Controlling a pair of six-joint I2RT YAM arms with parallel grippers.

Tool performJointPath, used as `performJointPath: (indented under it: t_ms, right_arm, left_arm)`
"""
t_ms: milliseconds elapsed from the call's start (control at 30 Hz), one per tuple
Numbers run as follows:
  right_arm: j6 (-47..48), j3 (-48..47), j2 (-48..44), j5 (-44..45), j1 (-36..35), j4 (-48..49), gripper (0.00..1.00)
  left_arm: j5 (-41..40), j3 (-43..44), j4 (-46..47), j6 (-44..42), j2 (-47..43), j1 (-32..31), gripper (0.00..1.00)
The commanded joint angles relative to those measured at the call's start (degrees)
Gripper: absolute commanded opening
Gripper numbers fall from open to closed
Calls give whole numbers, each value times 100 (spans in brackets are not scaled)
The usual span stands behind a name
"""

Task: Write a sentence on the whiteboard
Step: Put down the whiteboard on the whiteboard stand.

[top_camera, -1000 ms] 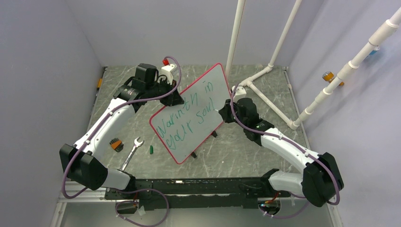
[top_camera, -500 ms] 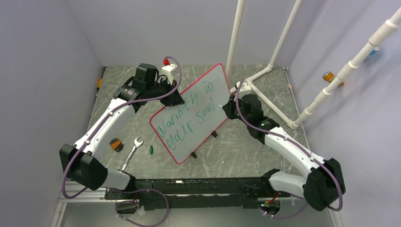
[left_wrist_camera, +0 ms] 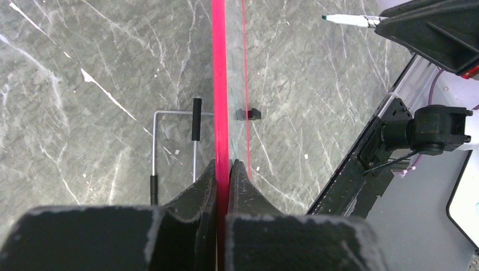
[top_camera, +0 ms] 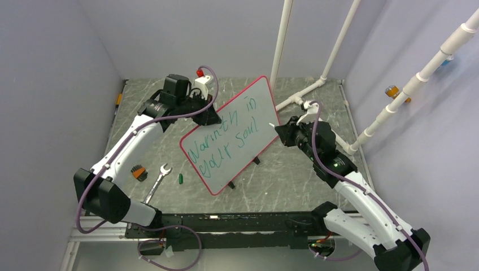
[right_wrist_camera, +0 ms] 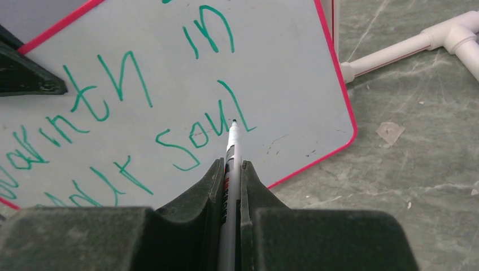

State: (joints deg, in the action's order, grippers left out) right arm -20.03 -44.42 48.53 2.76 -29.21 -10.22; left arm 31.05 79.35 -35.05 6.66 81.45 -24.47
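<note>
The whiteboard [top_camera: 260,107] rim sits between left jaws; right jaws' marker [right_wrist_camera: 231,148] hangs nearby.

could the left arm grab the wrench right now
Probably not as is: the left gripper is shut on the red rim of the whiteboard, so its jaws are taken. The wrench itself lies uncovered on the table beside that arm.

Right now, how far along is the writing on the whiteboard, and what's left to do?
Done: the sentence sits on the whiteboard in two green lines, ending in "Soul". In hand: the left tool clamps the red rim; the right tool grips the marker, tip clear of the board. Left, probably: put the marker down and release the board.
</note>
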Motion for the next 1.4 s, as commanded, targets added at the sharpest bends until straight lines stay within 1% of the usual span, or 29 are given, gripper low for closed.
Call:
performJointPath:
  t_ms: [0, 100, 133, 300, 467, 600, 767, 833, 967, 1067, 1133, 1233, 1367]
  right_arm:
    - [-265, -131, -370, 65, 16, -220, 0]
    - [-316, -87, -666, 64, 16, -348, 0]
    - [-321, -89, -737, 69, 21, -421, 0]
    - [-300, -150, -1065, 170, 22, -670, 0]
    - [-313, -199, -1180, 146, 21, -815, 0]
    - [-322, -154, -1302, 170, 20, -869, 0]
    - [-344, -163, -1400, 181, 24, -976, 0]
    - [-357, -150, -1468, 197, 18, -1005, 0]
    - [-385, -107, -1559, 207, 20, -1091, 0]
    - [-396, -102, -1619, 213, 20, -1150, 0]
    - [-396, -106, -1672, 228, 17, -1187, 0]
    - [-388, -86, -1751, 275, 15, -1230, 0]
    - [-387, -85, -1747, 274, 20, -1241, 0]
  left_arm:
    - [-33, -402, -666, -874, 642, -283, 0]
    - [160, -406, -705, -713, 767, -282, 0]
    - [176, -447, -702, -484, 774, -286, 0]
    - [313, -886, -467, -125, 597, -286, 0]
    - [301, -1382, -207, 209, 408, -290, 0]
    - [567, -1780, 169, 642, 169, -293, 0]
    - [610, -1930, 30, 1019, 71, -295, 0]
    - [633, -1918, -167, 1048, 52, -294, 0]
    - [208, -1707, -757, 873, 65, -263, 0]
    - [151, -1629, -1051, 799, 142, -63, 0]
    - [-126, -1658, -1203, 682, 143, 43, 0]
    - [2, -1860, -1150, 577, 120, 168, 0]
    - [-107, -2070, -984, 624, -38, 171, 0]
